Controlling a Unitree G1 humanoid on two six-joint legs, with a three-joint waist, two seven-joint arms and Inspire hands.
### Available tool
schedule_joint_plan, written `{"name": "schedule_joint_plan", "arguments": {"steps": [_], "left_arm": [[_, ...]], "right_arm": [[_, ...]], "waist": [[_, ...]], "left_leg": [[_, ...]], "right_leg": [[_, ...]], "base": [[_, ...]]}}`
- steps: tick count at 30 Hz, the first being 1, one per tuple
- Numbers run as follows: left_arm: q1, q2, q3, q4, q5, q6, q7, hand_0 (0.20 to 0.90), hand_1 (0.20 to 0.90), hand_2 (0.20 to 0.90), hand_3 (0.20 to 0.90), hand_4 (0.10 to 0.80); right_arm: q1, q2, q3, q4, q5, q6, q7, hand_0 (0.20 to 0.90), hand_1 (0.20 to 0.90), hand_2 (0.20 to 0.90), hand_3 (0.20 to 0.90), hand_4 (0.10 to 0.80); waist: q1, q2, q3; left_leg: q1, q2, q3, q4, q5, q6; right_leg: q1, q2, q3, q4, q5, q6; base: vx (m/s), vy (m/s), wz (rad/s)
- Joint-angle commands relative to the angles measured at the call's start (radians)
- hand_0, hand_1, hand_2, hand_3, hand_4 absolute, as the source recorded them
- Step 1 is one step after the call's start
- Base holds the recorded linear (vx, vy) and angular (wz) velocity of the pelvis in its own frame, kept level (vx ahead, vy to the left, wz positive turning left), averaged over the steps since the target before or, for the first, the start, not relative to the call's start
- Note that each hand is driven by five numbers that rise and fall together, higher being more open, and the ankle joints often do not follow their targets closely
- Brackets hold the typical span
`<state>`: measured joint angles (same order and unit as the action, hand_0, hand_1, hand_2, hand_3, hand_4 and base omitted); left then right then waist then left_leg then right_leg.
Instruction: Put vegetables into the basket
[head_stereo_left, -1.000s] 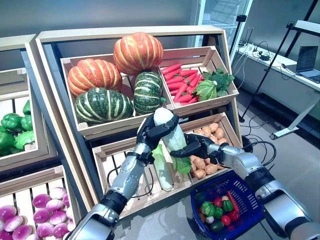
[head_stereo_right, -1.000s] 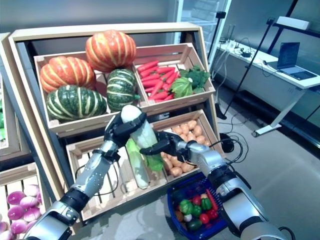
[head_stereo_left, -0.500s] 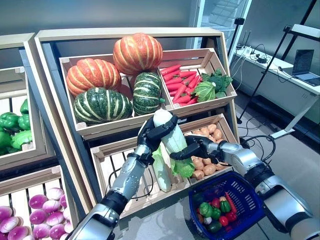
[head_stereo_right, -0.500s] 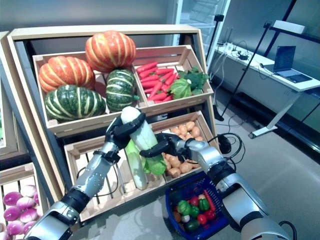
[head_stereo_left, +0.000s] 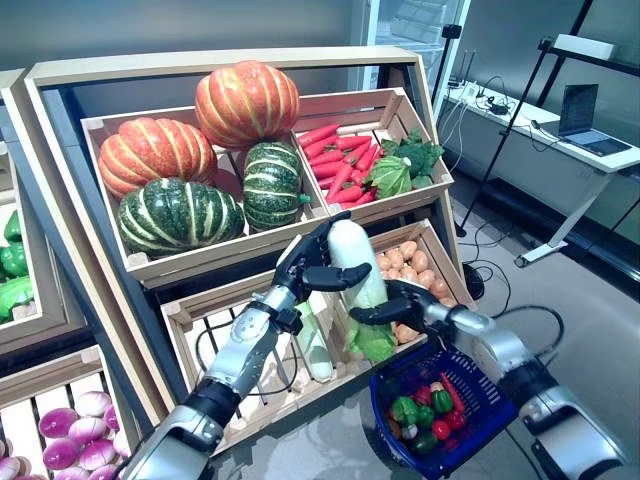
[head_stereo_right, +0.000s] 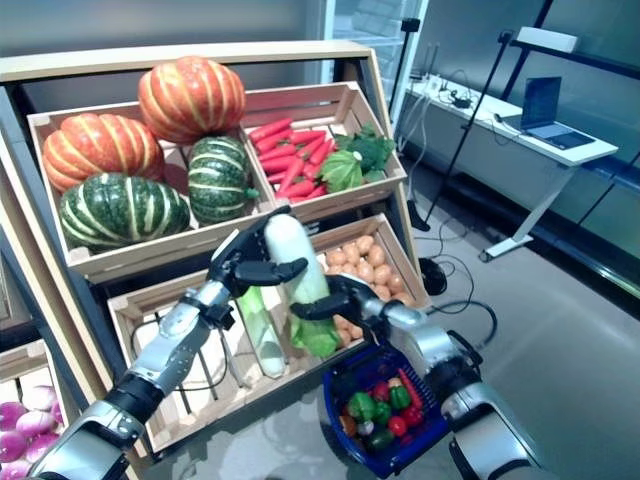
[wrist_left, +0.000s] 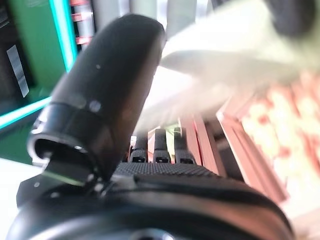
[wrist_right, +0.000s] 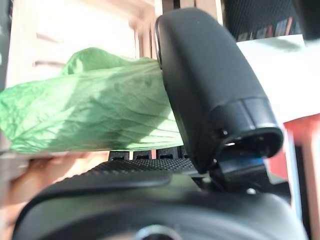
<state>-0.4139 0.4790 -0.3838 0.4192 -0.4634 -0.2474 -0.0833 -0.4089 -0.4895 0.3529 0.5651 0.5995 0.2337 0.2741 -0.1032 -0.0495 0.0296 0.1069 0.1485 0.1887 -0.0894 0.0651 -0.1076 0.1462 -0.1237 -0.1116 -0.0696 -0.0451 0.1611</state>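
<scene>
A long napa cabbage (head_stereo_left: 352, 262), white at the top and leafy green at the bottom, is held up in front of the stand's lower crates. My left hand (head_stereo_left: 305, 265) is opening off its white upper end, thumb across the front. My right hand (head_stereo_left: 398, 305) grips its middle from the right, thumb over the leaves (wrist_right: 90, 115). The leafy tip (head_stereo_left: 372, 342) hangs just above the left rim of the blue basket (head_stereo_left: 381, 395) on the floor. Green peppers (head_stereo_left: 405, 410), red tomatoes and a red chili lie in the basket.
The wooden stand (head_stereo_left: 240, 62) with slanted crates rises close behind both hands. A pale green long vegetable (head_stereo_left: 315, 345) leans in the lower crate beside the cabbage. A desk with a laptop (head_stereo_left: 580, 110) and a tripod stand at the far right, with cables on the floor.
The camera has shifted. Both hands have carried the cabbage to the right, away from the lower crate, so its leafy end now hangs by the basket's rim.
</scene>
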Motion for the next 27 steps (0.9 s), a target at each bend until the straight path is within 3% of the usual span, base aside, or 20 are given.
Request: {"name": "schedule_joint_plan", "arguments": {"steps": [1,7,11,15,21,24,27], "left_arm": [[-0.164,0.130,0.093,0.109,0.279,-0.107,0.254,0.900,0.900,0.900,0.900,0.800],[-0.202,0.248,0.128,0.252,0.460,-0.145,0.523,0.900,0.900,0.900,0.900,0.800],[-0.189,0.243,0.187,0.247,0.462,-0.196,0.626,0.900,0.900,0.900,0.900,0.800],[-0.170,0.253,0.191,0.210,0.643,-0.216,0.619,0.900,0.900,0.900,0.900,0.800],[-0.203,0.408,0.056,0.184,0.995,-0.235,0.683,0.900,0.900,0.900,0.900,0.800],[-0.282,0.459,-0.054,0.192,1.073,-0.228,0.704,0.900,0.900,0.900,0.900,0.800],[-0.435,0.501,-0.196,0.206,1.125,-0.208,0.726,0.900,0.900,0.900,0.900,0.800]], "right_arm": [[-0.033,-0.133,-0.141,0.043,0.075,-0.174,-0.053,0.300,0.300,0.300,0.300,0.400],[0.055,-0.193,-0.214,0.118,0.094,-0.201,-0.029,0.300,0.300,0.300,0.300,0.400],[0.125,-0.199,-0.261,0.150,0.083,-0.222,-0.032,0.300,0.300,0.300,0.300,0.400],[0.182,-0.204,-0.314,0.143,0.107,-0.201,-0.044,0.300,0.300,0.300,0.300,0.400],[0.178,-0.167,-0.388,0.253,0.275,-0.158,-0.022,0.300,0.300,0.300,0.300,0.400],[0.130,-0.165,-0.385,0.336,0.313,-0.165,-0.033,0.300,0.300,0.300,0.300,0.400],[0.042,-0.178,-0.378,0.426,0.389,-0.174,-0.055,0.300,0.300,0.300,0.300,0.400]], "waist": [[-0.007,0.028,-0.042],[-0.027,0.031,-0.032],[-0.040,0.028,-0.024],[-0.051,0.027,-0.025],[-0.048,0.038,0.005],[-0.042,0.035,0.048],[-0.044,0.032,0.133]], "left_leg": [[0.013,-0.007,0.045,0.009,-0.072,0.011],[0.003,-0.009,0.054,0.016,-0.071,0.008],[0.003,-0.015,0.056,0.015,-0.075,0.008],[0.005,-0.018,0.066,0.005,-0.074,0.005],[-0.013,-0.012,0.130,0.071,-0.095,0.014],[-0.103,0.011,0.132,0.233,-0.145,0.013],[-0.251,0.054,0.110,0.460,-0.220,0.009]], "right_leg": [[-0.053,-0.011,0.034,0.000,0.066,-0.001],[-0.067,-0.014,0.045,0.007,0.067,0.005],[-0.071,-0.016,0.055,0.000,0.075,0.009],[-0.074,-0.019,0.050,-0.011,0.090,0.018],[-0.119,-0.026,0.034,0.047,0.077,0.021],[-0.189,-0.031,0.033,0.155,0.035,0.001],[-0.316,-0.050,0.005,0.333,-0.020,-0.024]], "base": [[-0.036,0.015,-0.08],[-0.031,0.018,-0.11],[-0.009,0.026,-0.07],[0.004,0.006,-0.08],[-0.045,-0.064,-0.21],[-0.138,-0.117,-0.27],[-0.278,-0.107,-0.10]]}}
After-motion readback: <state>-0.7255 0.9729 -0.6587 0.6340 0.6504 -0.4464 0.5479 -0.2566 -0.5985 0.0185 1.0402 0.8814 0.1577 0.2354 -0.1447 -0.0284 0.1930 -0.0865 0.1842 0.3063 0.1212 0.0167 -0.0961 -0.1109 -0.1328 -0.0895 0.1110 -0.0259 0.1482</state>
